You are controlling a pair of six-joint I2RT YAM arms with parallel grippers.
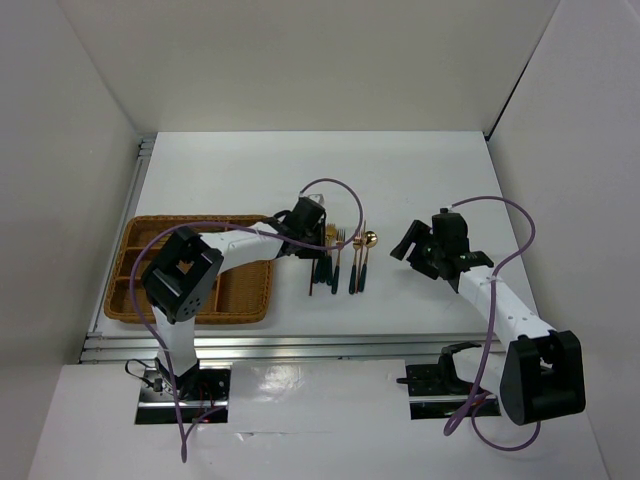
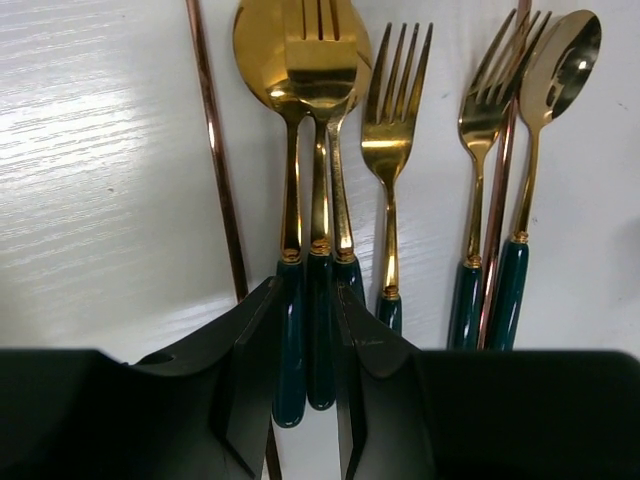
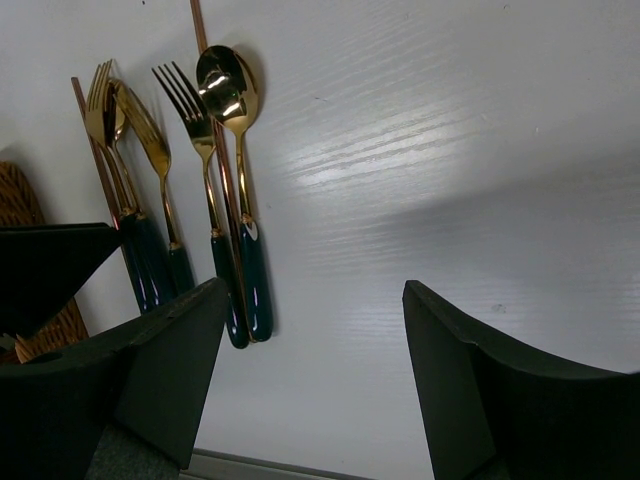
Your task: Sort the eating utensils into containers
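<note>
**A:** From above, where is everything lying?

**B:** The rectangular brown woven wicker tray (image 1: 190,318) is sitting at the left of the white bench (image 1: 420,170). The gold-headed, green-handled utensils (image 1: 340,265) are lying in a row just right of it, outside every compartment. The left end effector (image 1: 320,252) is hanging over the row's left end. The right end effector (image 1: 418,258) is hovering well apart to the right.

**A:** And the left wrist camera?

**B:** The left end effector (image 2: 306,330) is pinching two of a stack of three green handles (image 2: 305,360), its fingers (image 2: 250,370) pressing on both sides. A thin copper-brown stick (image 2: 215,150) is lying left of the stack. A lone gold fork (image 2: 392,150) and a fork-and-spoon pair (image 2: 480,110) are lying to its right.

**A:** The right wrist?

**B:** The right end effector (image 3: 320,390) is standing spread wide over bare bench. The utensils (image 3: 228,150) are lying up-left, beside a sliver of the tray (image 3: 15,200).
</note>
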